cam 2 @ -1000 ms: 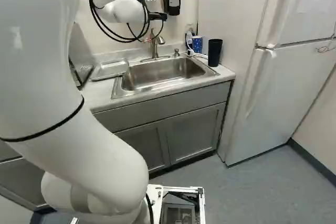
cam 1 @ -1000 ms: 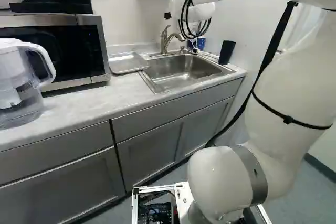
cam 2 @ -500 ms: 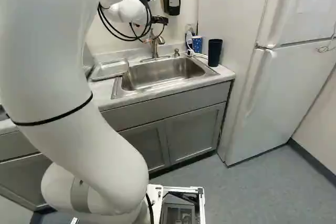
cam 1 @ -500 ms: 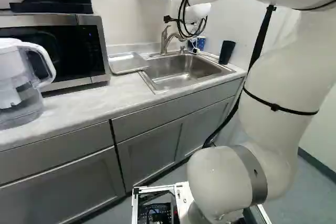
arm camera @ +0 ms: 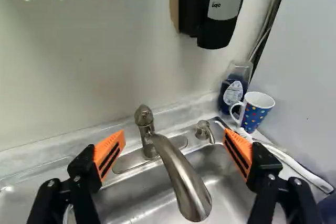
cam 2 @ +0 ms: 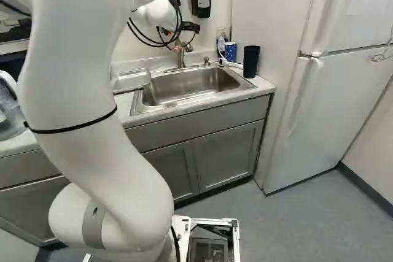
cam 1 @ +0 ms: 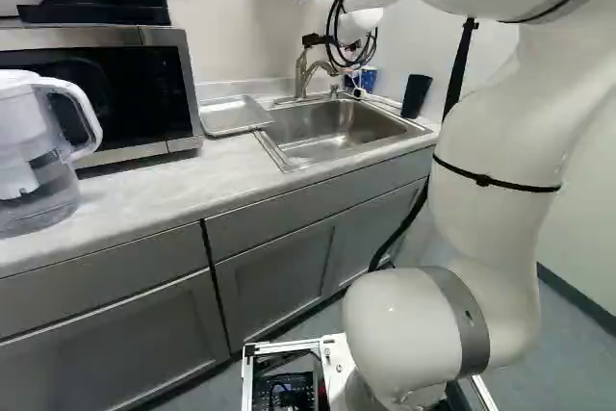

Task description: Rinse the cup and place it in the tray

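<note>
The cup could be one of two things, and the task words do not say which. The spotted mug (arm camera: 255, 111) stands at the back corner of the sink (cam 2: 184, 87), by a soap bottle (arm camera: 233, 93) and a long white handle (arm camera: 304, 170). The tall black cup (cam 2: 251, 61) stands on the surface (cam 1: 144, 175) at the sink's right side in the right base view.

The mug looks hard and stiff, and it might chip or crack if it gets a knock. It is likely a bit heavy for its size. Its handle sticks out toward the tap (arm camera: 181, 177), so the claw (arm camera: 174, 139) may do best holding the round sides, clear of that handle. The black cup looks light and smooth, maybe plastic. A soft squeeze around its middle should do, since it gets thinner toward the bottom. Either one would get slippery when wet.

The claw is wide open and has hold of nothing. The tap shows between its two fingers, but it is not gripped. The arm (cam 1: 491, 175) goes up tall, bends over at the top and reaches out to the sink. The claw points at the back wall and tips down a little. The metal tray (cam 1: 231, 116) sits beside the sink.
</note>
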Robot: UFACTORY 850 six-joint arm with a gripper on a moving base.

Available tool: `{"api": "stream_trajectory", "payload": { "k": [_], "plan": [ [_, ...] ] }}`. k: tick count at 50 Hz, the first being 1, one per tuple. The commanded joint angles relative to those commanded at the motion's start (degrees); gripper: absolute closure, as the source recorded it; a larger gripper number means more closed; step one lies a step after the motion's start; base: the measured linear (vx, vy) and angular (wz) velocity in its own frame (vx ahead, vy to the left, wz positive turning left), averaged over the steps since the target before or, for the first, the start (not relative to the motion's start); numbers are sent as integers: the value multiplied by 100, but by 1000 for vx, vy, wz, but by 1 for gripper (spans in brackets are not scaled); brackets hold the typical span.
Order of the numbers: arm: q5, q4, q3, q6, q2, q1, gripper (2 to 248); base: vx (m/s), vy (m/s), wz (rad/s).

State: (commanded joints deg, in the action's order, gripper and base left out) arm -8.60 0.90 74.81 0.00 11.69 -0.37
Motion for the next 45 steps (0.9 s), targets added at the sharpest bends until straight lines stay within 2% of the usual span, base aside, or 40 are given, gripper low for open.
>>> {"api": "stream_trajectory", "payload": {
  "k": [45],
  "plan": [
    [516,0,1126,0,984,-185,3,0,0,0]
  ]
}}
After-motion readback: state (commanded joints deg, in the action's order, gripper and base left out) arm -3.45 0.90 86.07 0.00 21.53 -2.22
